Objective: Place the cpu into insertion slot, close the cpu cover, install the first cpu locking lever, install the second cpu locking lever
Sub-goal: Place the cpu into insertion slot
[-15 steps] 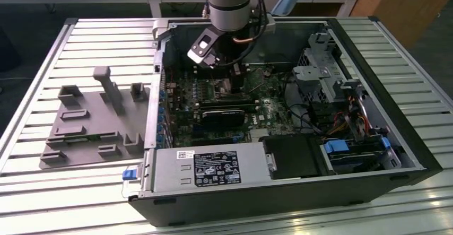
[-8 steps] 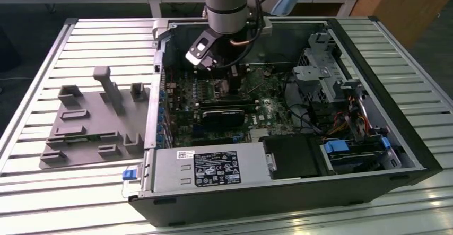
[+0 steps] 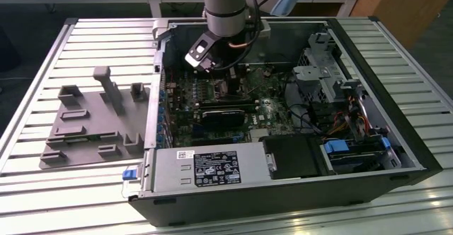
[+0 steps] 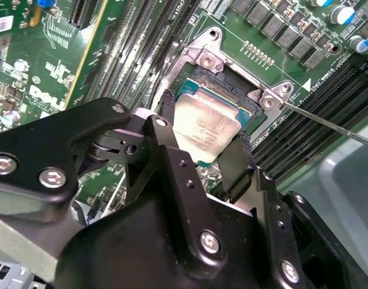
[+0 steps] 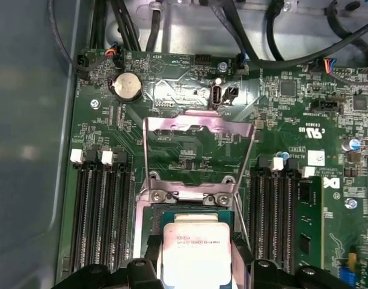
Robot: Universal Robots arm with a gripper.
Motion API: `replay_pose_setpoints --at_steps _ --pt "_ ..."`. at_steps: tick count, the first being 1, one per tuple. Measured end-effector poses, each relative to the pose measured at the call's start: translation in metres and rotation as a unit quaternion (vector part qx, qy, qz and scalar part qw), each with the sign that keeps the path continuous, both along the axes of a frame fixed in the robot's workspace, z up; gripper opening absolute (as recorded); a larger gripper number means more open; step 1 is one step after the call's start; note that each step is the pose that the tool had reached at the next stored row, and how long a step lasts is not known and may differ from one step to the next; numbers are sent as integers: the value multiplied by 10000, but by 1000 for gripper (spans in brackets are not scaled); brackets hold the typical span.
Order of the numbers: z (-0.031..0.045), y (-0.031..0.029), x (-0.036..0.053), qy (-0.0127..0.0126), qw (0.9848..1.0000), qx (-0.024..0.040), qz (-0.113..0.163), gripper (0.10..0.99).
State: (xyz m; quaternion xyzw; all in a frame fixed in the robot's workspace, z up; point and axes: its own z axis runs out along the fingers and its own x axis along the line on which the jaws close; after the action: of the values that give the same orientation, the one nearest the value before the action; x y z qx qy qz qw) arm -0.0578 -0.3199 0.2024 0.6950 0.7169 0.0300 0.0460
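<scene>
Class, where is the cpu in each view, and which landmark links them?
Exterior view: the arm hides that spot.
Second wrist view: the cpu between the fingers, at the insertion slot.
First wrist view: cpu beside the open cpu cover.
Shared landmark: memory slots flanking it in both wrist views.

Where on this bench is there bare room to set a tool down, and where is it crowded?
Bare slats of the table lie at the exterior view's right of the computer case, and on the camera's side of the grey tray. Crowded: inside the case, where the pincer holds the chip.
</scene>
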Motion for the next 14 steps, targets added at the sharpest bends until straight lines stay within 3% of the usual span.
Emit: replay_pose_setpoints --at_steps 14 --pt "-69 47 -7 0 9997 0 -231 537"
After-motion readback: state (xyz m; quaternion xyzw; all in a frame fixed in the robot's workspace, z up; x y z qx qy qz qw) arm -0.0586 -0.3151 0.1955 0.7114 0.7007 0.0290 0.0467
